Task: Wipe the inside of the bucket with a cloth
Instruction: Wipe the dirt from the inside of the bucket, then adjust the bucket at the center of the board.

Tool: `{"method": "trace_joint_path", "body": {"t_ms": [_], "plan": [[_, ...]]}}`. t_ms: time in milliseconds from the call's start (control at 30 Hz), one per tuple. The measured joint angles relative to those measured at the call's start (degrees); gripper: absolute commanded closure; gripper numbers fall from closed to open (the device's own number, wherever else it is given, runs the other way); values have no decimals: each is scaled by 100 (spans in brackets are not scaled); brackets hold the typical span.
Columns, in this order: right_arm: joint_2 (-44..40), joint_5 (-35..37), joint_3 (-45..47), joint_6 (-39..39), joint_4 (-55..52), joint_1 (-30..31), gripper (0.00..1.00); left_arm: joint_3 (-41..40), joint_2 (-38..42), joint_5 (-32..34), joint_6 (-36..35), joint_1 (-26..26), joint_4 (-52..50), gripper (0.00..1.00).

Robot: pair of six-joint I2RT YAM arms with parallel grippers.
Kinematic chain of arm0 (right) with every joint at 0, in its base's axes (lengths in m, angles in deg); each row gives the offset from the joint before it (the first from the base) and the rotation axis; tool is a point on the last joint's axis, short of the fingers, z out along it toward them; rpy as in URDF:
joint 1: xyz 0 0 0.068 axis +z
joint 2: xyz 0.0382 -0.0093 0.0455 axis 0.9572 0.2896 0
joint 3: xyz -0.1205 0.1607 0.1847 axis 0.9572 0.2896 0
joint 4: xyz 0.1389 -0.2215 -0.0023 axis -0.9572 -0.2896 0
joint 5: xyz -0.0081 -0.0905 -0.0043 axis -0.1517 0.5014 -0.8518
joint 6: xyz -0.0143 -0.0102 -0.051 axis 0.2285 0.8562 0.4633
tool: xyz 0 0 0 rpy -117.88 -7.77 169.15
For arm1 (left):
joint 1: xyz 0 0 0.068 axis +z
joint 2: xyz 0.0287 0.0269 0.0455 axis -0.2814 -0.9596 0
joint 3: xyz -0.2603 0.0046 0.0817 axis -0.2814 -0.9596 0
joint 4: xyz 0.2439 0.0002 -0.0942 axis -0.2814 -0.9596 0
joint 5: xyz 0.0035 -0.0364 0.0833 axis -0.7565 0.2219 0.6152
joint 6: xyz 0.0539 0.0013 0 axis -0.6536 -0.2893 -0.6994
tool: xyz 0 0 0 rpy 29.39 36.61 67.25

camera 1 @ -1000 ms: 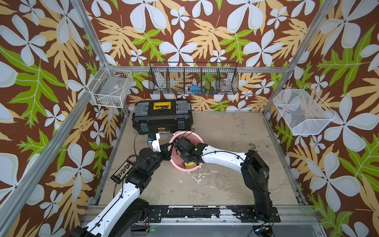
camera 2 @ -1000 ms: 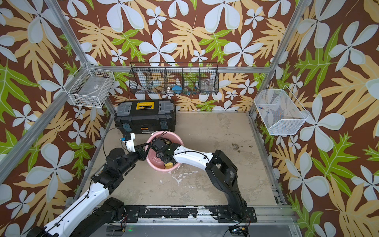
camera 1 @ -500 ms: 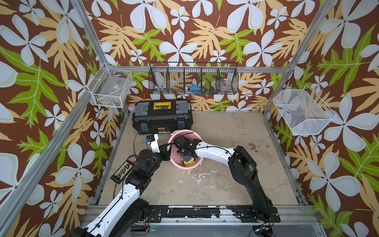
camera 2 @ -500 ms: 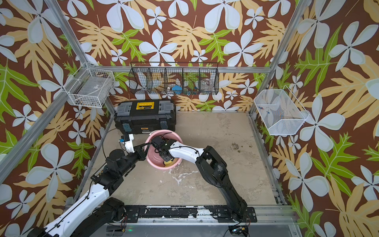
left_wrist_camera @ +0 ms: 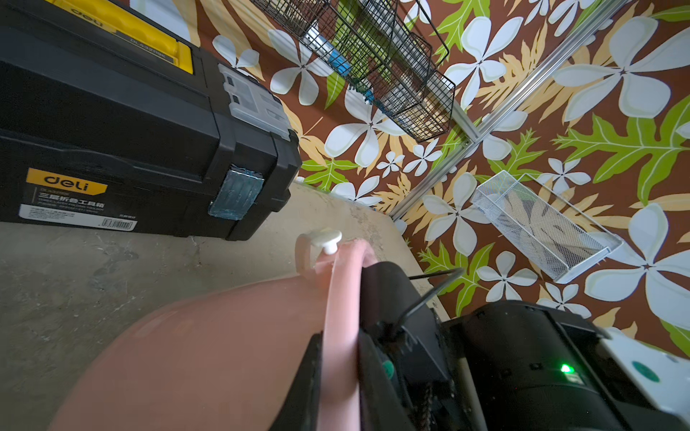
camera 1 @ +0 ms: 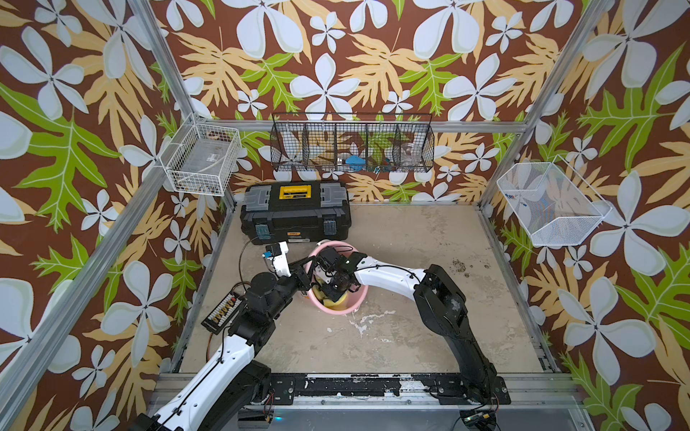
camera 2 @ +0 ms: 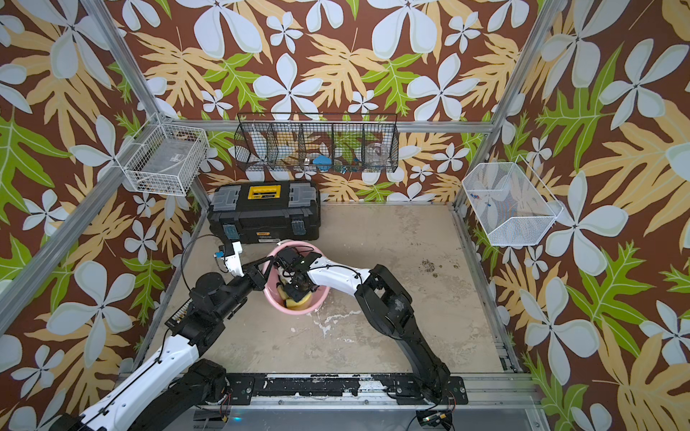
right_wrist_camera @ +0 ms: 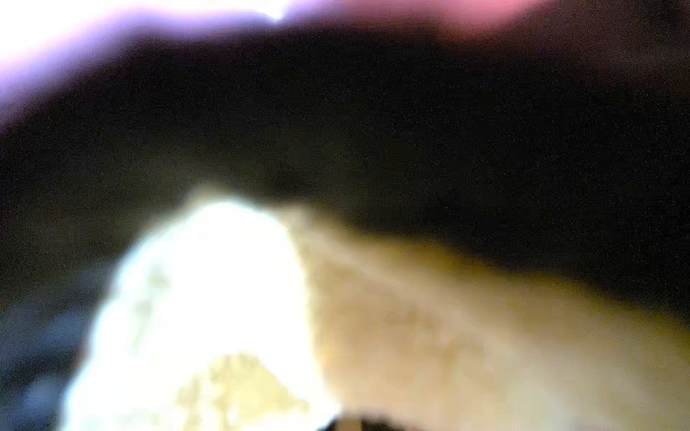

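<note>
The pink bucket [camera 1: 354, 301] [camera 2: 318, 298] stands just in front of the toolbox in both top views. My left gripper [camera 1: 304, 278] [left_wrist_camera: 339, 377] is shut on its near-left rim, with one finger outside the wall and one inside. A whitish handle mount [left_wrist_camera: 326, 239] sticks up from the rim. My right gripper [camera 1: 330, 291] [camera 2: 295, 289] reaches down inside the bucket, shut on the yellow cloth [camera 1: 336, 301] [camera 2: 300, 304] bunched at the bottom. The right wrist view is blurred, filled with yellow cloth [right_wrist_camera: 410, 336] and a strip of pink wall [right_wrist_camera: 485, 11].
A black-and-yellow toolbox [camera 1: 295, 212] sits right behind the bucket. A black wire rack [camera 1: 353, 143] hangs on the back wall, with white wire baskets on the left [camera 1: 201, 158] and right [camera 1: 549, 203]. A small black strip [camera 1: 224, 311] lies beside the left arm.
My right arm's elbow has swung left toward the bucket and its wrist has shifted inside with the cloth. The left gripper and the bucket have stayed put.
</note>
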Motion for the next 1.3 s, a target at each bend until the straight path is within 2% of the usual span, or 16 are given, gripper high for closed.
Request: {"method": "trace_joint_path", "body": {"t_ms": [267,500,633,733,833,1033,1300], "plan": [[-684,-1633,568,-227,-42,-232,100,-20,35,57,122,0,-92,100],[-1303,-3097,968,-625,361,-402,100,-11,-35,157,179,0,-87,100],[-1591,-3504,1150,-949,673,-544,100,-11,-160,195,205,0,9,100],[-1853,-3303,1054,-1075,761,-697,100,15,-179,223,229,0,-33,100],[-1926,-2581,651,-1071,662,-789,100,168,-251,289,295,0,-256,100],[-1423,-1078,-315,-1003,90,-885,100,566,-592,223,490,0,-643,100],[-1014,-70,-809,-874,-511,-868,100,645,-756,339,942,2,-1491,100]]}}
